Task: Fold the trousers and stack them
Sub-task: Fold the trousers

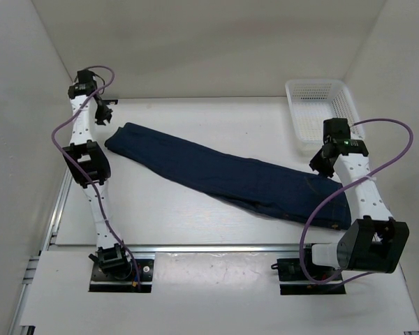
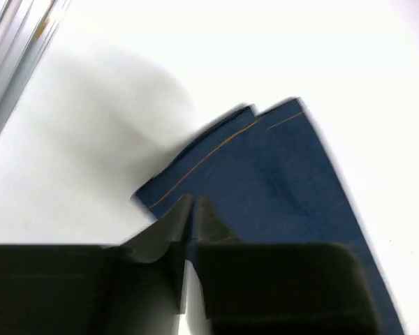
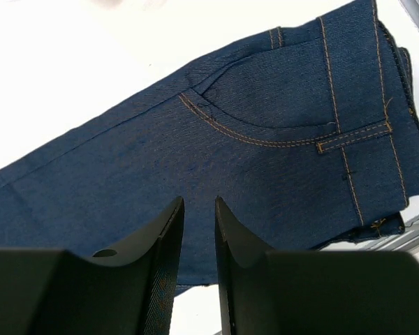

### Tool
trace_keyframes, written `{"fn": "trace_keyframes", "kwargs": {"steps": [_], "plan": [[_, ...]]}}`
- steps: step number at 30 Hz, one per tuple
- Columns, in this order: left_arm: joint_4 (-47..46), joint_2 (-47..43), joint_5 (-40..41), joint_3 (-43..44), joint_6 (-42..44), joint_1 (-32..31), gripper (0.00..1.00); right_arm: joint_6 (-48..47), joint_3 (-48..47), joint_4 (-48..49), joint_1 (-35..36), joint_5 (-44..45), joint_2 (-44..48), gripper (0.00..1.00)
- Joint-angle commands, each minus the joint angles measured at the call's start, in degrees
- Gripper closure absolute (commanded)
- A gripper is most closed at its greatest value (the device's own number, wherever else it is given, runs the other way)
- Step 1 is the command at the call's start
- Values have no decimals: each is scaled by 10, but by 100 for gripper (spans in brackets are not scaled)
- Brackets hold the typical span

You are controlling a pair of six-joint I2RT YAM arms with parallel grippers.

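K: Right gripper (image 3: 199, 202) fills the near edge of its wrist view. Fingers (image 3: 164, 230) are a narrow slit apart with nothing between them. It hangs over the pocket (image 3: 265, 105) area of the trousers (image 1: 223, 174), waistband (image 3: 394, 132) off to the right.

M: Left?

K: Left gripper (image 2: 193, 204) is at the cuffs (image 2: 265, 118), far left. Fingers look almost pressed together. That view is blurred, so I can't tell if any cloth is pinched. The cuffs look flat.

M: Where do the trousers lie?

K: Flat on the table (image 1: 160, 216), one leg on the other, diagonal from far left to near right. The waist corner is just beside the rail (image 1: 195, 246) at the near edge, under the right arm.

M: Step in hand, I'd say, is the lengthwise fold, cuffs to waist.

K: Agreed. The left pinch should take both cuff layers at the hem, not just the top one. The right should pin the waist or hold its corner so the cloth doesn't drag. Lift only enough to clear, carry along the leg line, lay down with edges matched.

M: Room?

K: Bare table near left, between the legs and the rail, and more on the far side. Basket (image 1: 314, 105) stands far right, near the waist end but apart from it. Watch three things:
- the waist corner slipping off at the rail
- the side wall close beside the left arm
- the basket, if the fold drifts far right
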State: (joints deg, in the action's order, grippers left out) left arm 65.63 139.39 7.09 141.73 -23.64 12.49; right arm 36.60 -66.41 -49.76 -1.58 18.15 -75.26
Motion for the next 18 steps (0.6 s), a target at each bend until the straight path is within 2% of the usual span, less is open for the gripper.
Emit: {"fn": "trace_keyframes", "kwargs": {"steps": [1,3,5,11,18], "plan": [[27,34,-8,65,-28,-19,66,-13,1,4,3,-10,8,71],[-7,48,-44,52,-41,-19,49,-13,-5,4,3,-10,3,71],[-18,73,-67,52,-49,-19,40,-13,-5,4,3,-10,-2,71],[-58,119,-90,102,-67,-56,44,-13,-16,-2,3,-10,-40,71],[-63,125,-71,81,-77,-73,45,-23,-33,-2,3,-5,-66,71]]}}
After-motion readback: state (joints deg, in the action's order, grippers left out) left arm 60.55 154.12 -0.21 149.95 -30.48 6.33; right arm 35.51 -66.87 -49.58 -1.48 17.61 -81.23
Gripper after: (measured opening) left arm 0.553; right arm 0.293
